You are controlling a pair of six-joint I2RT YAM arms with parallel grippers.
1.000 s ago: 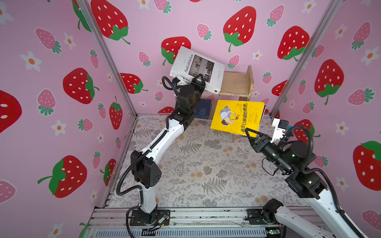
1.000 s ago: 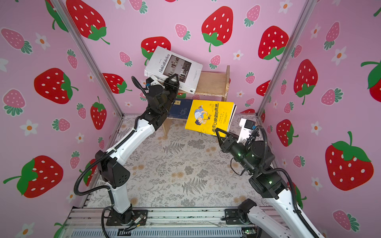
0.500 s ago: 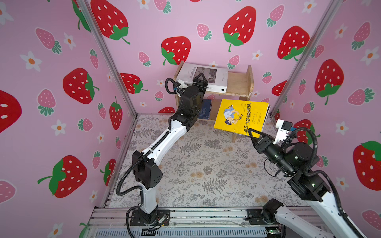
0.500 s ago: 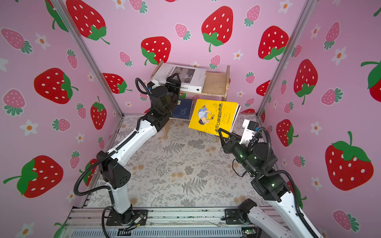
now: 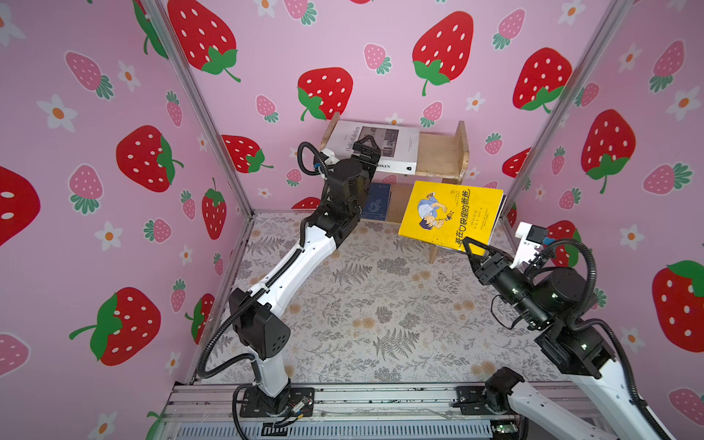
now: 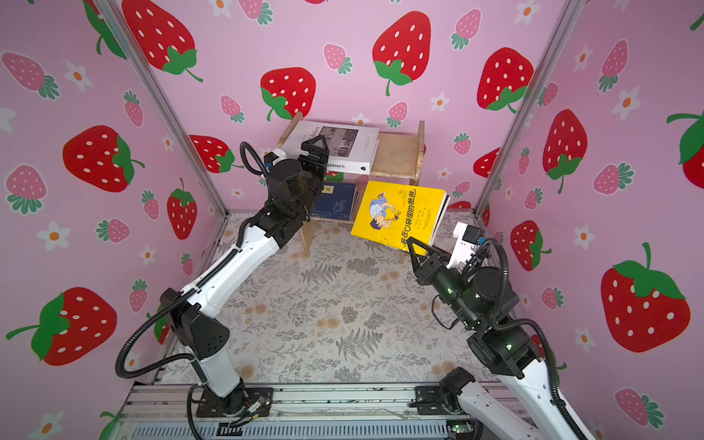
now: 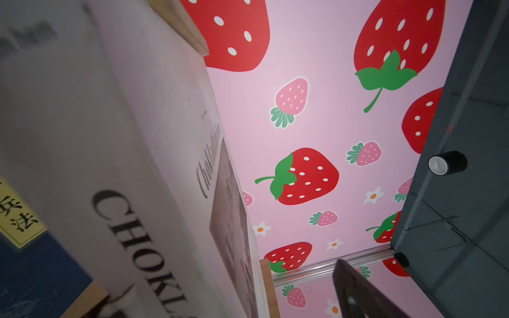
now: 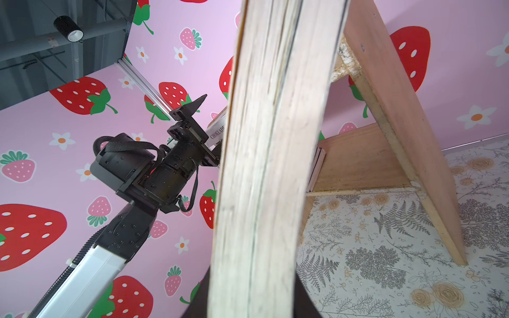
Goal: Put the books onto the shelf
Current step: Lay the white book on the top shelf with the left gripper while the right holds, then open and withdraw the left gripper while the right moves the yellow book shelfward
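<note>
The left gripper [image 5: 366, 151] [image 6: 314, 153] sits at the front edge of the white book [image 5: 384, 146] [image 6: 343, 146], which lies flat on the left end of the shelf's [image 5: 442, 154] [image 6: 396, 152] top board with its spine facing out. The jaws are spread wide: in the right wrist view one finger [image 8: 192, 106] stands clear above the cover, and in the left wrist view a dark finger [image 7: 355, 291] is apart from the book [image 7: 132, 137]. Nothing is gripped.

The right gripper [image 5: 471, 247] [image 6: 416, 248] is clamped on the lower corner of the yellow book [image 5: 451, 215] [image 6: 398, 215] and holds it tilted in the air, off the table [image 5: 362, 304]. It hangs just in front of the shelf's lower tier, screening its right half and most of the right side panel in both top views. A dark edge shows behind it; whether that is a second book cannot be told.

Navy books [image 5: 381, 198] [image 6: 337, 200] stand in the left end of the lower tier, partly hidden by the left arm [image 5: 304, 251], which rises directly in front of them. Strawberry-print walls [image 5: 266, 57] close in behind and to both sides of the shelf.
</note>
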